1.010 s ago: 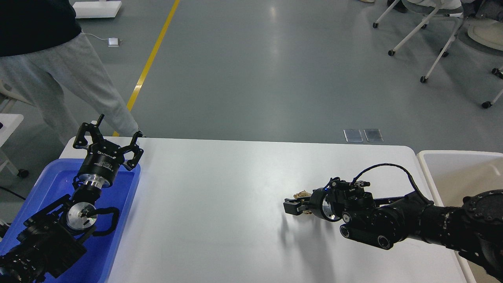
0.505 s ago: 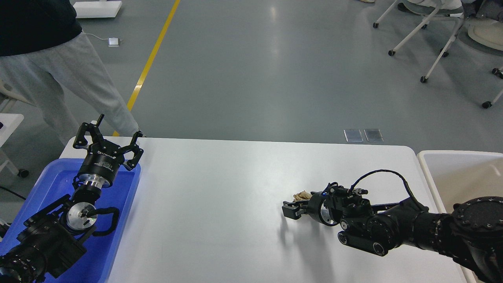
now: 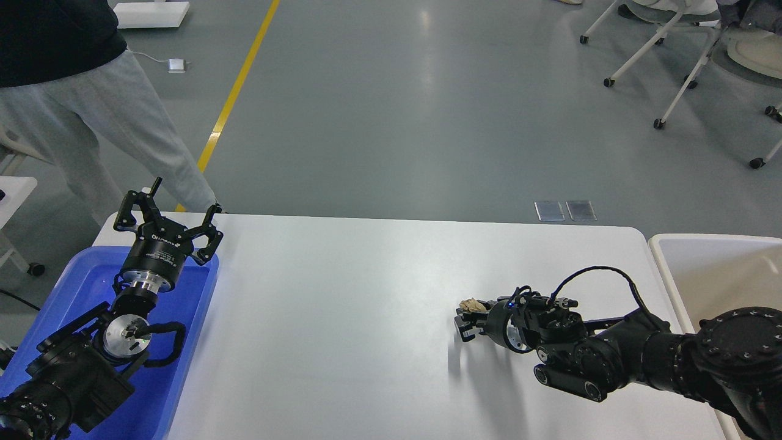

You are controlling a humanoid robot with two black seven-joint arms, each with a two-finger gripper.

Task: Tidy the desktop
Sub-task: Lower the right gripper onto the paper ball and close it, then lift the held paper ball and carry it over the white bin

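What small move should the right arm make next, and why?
Probably carry the crumpled scrap right, toward the bin. The right gripper appears closed around it above the desktop, and the bin sits just past the table's right edge.

Both arms are black, built of thick round segments. The left arm (image 3: 79,360) has a polished silver ring and disc, small white lettering below the left gripper (image 3: 168,220), and a looping black cable. The right arm (image 3: 641,360) carries an arching thin cable, round caps and a tiny blue light.
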